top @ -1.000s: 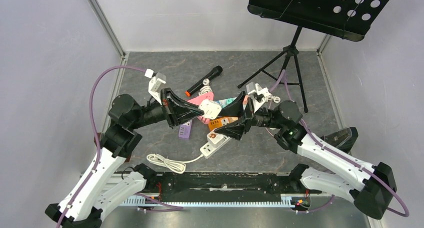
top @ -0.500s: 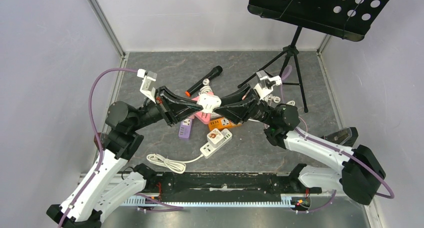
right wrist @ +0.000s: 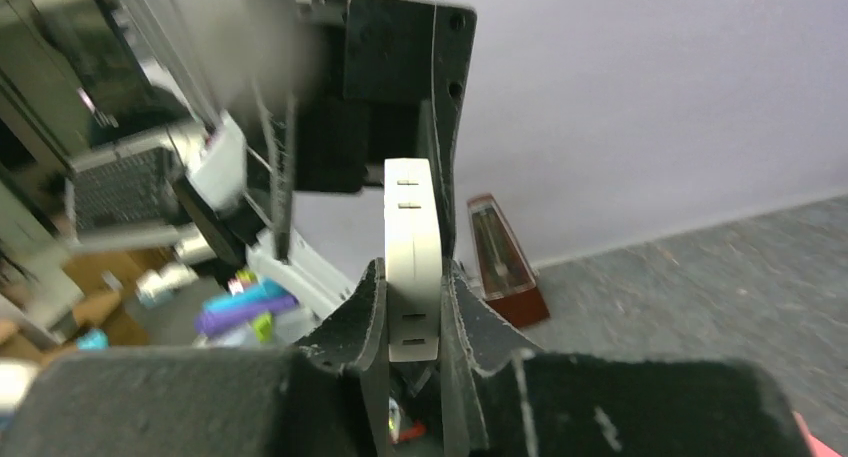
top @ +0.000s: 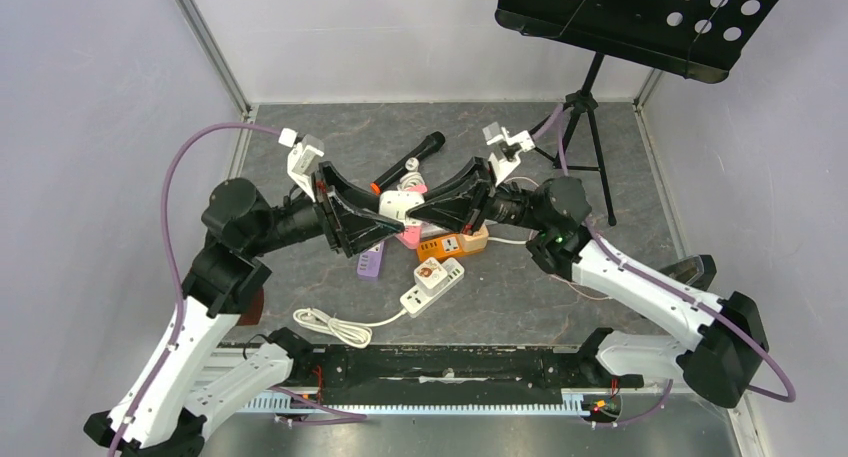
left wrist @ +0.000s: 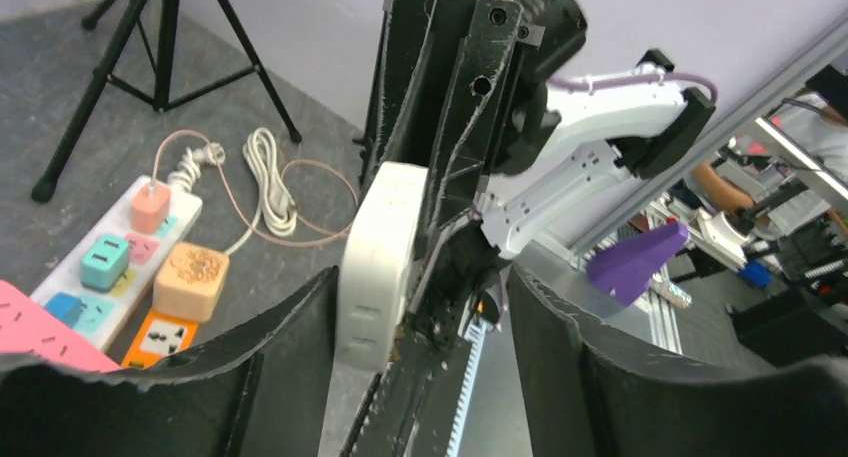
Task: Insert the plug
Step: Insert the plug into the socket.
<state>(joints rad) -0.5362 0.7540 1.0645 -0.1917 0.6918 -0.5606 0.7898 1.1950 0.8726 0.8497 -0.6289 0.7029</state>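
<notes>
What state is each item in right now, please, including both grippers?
left gripper: open around the white adapter
right gripper: shut on the white adapter
white adapter: held in the air, unplugged
microphone: lying flat on the table
music stand: standing upright

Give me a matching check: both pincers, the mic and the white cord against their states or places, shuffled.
1 left pincer
2 right pincer
3 mic
4 cord

A coiled, near side
B shut on adapter
C open
D lying flat, far side

Pairs: 1-C, 2-B, 3-D, 4-A
</notes>
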